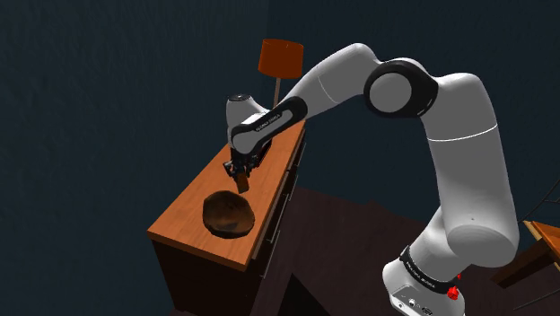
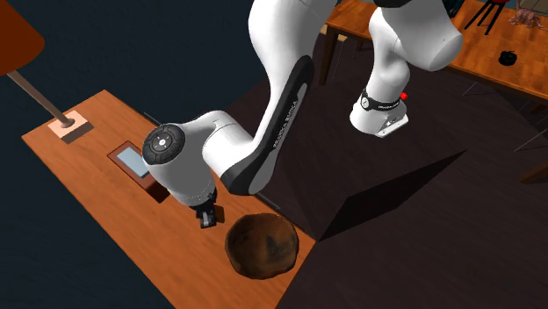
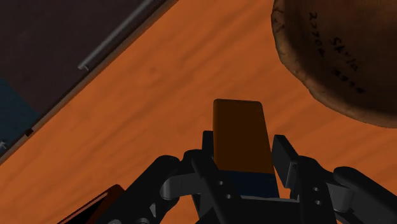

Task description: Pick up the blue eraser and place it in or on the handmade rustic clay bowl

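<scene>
Hand [image 3: 245, 151] clamps eraser [image 3: 238, 130] across its long sides, near 1 end; it renders brown-orange, dark blue between the fingers. Eraser sits over worktop [image 3: 140, 108], just beside bowl [image 3: 337, 57]. Likely light, stiff, grippy: low slip risk, though a mid-length hold would pivot less.

Dim, sharp renders (only the white arm [image 1: 462, 126] looks bright), a hard-edged shadow crossing the floor [image 2: 457, 123].

Can't see the lower end of the eraser [image 3: 238, 133], sunk between the fingers [image 3: 285, 159]; see just part of the bowl [image 3: 337, 57], cut by the wrist view's edge
</scene>
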Tool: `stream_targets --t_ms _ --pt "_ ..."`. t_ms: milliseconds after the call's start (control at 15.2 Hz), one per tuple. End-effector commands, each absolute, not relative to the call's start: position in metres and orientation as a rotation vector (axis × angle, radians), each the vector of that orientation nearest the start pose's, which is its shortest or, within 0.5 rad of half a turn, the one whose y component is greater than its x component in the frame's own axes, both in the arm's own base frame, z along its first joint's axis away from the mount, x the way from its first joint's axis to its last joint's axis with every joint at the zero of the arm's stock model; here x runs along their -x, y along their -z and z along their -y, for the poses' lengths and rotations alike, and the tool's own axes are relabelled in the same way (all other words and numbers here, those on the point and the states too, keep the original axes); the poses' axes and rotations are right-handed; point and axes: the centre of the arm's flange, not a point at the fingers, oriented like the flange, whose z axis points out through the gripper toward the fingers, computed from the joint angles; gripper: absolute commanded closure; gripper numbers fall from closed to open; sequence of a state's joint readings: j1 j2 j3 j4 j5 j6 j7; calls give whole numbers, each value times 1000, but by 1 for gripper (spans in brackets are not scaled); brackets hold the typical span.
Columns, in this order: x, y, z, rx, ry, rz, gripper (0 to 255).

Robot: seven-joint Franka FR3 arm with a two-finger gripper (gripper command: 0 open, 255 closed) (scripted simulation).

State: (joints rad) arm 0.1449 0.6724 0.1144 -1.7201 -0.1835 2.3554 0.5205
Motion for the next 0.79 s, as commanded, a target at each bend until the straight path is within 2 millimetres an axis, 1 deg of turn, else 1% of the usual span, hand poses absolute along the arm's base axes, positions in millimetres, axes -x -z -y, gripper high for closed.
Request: stream_targets --t_ms 0,726 --pt "-649 -206 -163 3196 -10 -245 255" --pt "-649 -264 -163 3196 -10 -245 255"
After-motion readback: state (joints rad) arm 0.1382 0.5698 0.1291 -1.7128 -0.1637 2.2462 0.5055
